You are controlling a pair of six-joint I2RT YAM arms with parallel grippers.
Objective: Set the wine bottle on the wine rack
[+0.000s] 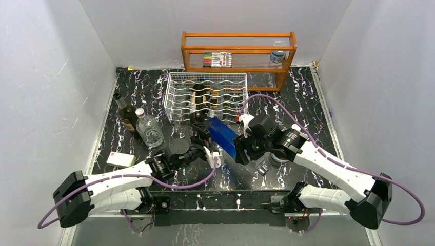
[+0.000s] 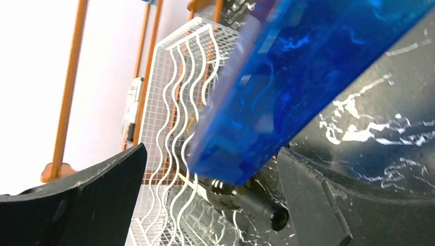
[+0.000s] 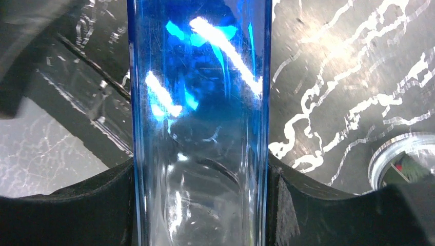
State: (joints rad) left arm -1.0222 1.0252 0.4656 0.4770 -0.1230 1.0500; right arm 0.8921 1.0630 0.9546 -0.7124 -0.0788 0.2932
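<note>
Right tool (image 3: 201,215): narrowed onto the wine bottle (image 3: 200,102), both pads pressed flat against its sides, bottle held at a tilt. Left tool (image 2: 205,202): spread wide, fingers (image 2: 77,205) on either side of the bottle's end. The near one is clear of the glass, the other I cannot tell. The bottle is blue translucent glass, flat-sided. Black, white-veined tabletop (image 1: 308,102) below. The wine rack (image 1: 174,92), white wire with wavy rows, stands just beyond both tools. A dark bottle (image 1: 197,100) lies in one cradle.

The blue wine bottle (image 1: 223,136), translucent and flat-sided, lay tilted just in front of the wine rack (image 1: 174,95), gripped on both sides by the right hand (image 3: 200,205). The rack was boxy white wire with wavy rows.
</note>
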